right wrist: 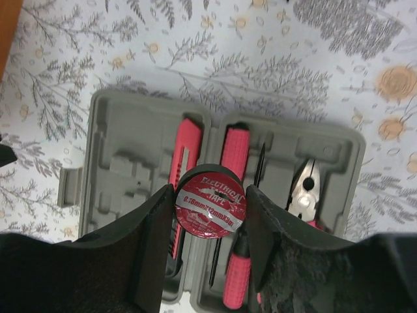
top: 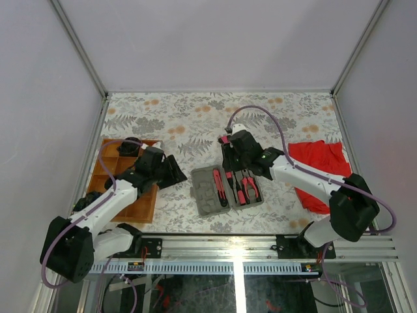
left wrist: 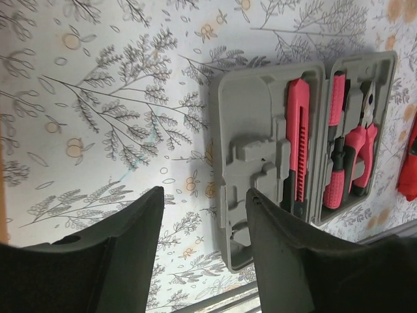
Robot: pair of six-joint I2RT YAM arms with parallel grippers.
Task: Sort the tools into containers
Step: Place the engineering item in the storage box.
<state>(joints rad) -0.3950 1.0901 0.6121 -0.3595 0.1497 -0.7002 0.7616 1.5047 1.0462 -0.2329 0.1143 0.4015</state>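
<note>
**Right tool holds a round pink disc over the open grey case**

The right tool (right wrist: 210, 195) pinches a round pink disc (right wrist: 210, 211) between its two dark fingers, gripping it at the left and right edges. The disc's face carries white lettering. It hangs above the middle of the grey case (right wrist: 130, 137), which lies open and flat on the floral worktop (top: 195, 117).

In the case's moulded recesses lie a pink utility knife (right wrist: 187, 140), a pink-handled screwdriver (right wrist: 234, 147) and pliers (right wrist: 305, 186). The recesses in the case's left half are bare except for the knife's.

The left tool (left wrist: 205, 195) is to the left of the case, off the worktop, with its fingers spread apart and nothing between them. Further left of the case is the wooden tray (top: 107, 166), under the left arm. A red cloth (top: 319, 166) lies to the right of the case.
</note>
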